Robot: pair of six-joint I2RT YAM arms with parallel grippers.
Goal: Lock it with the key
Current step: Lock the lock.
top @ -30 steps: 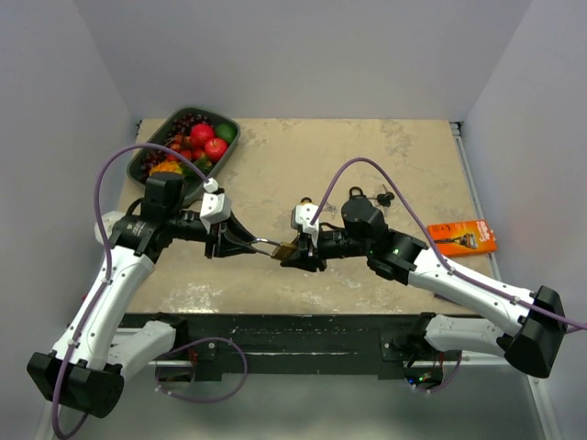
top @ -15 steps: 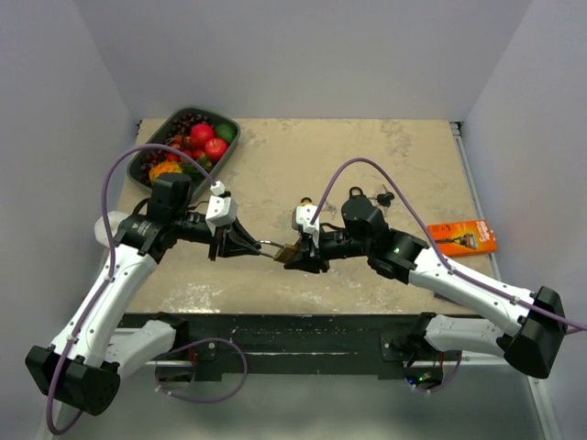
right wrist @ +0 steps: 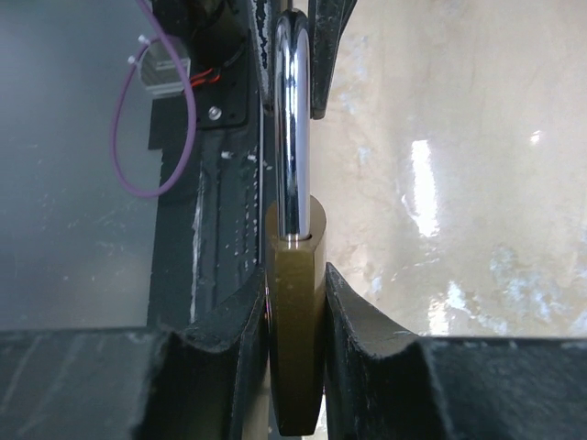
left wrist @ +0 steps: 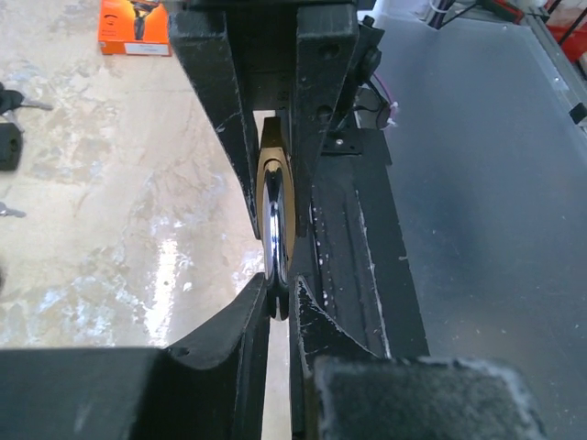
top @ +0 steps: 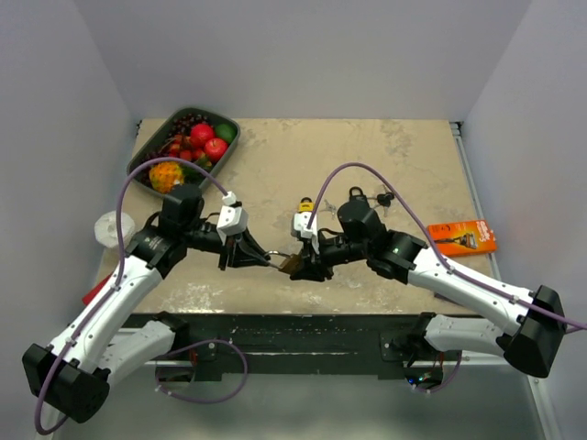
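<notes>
A brass padlock (top: 293, 264) with a chrome shackle (left wrist: 275, 229) hangs above the table's near edge between both arms. My right gripper (top: 305, 267) is shut on its brass body (right wrist: 295, 348), one finger on each flat face. From the left, my left gripper (top: 260, 256) is shut on the loop of the shackle (right wrist: 292, 128), pinching it between its fingertips (left wrist: 307, 316). The key (top: 382, 196), on a small bunch with black heads, lies on the table behind the right arm, touched by neither gripper.
A dark tray of fruit (top: 223, 148) stands at the back left. An orange package (top: 461, 237) lies at the right edge. A pale round disc (top: 107, 225) sits at the table's left edge. The black front rail (top: 293, 330) runs just below the padlock.
My left arm has swung forward and right, and its gripper has closed onto the shackle. The padlock and right gripper shifted slightly toward the near edge.
</notes>
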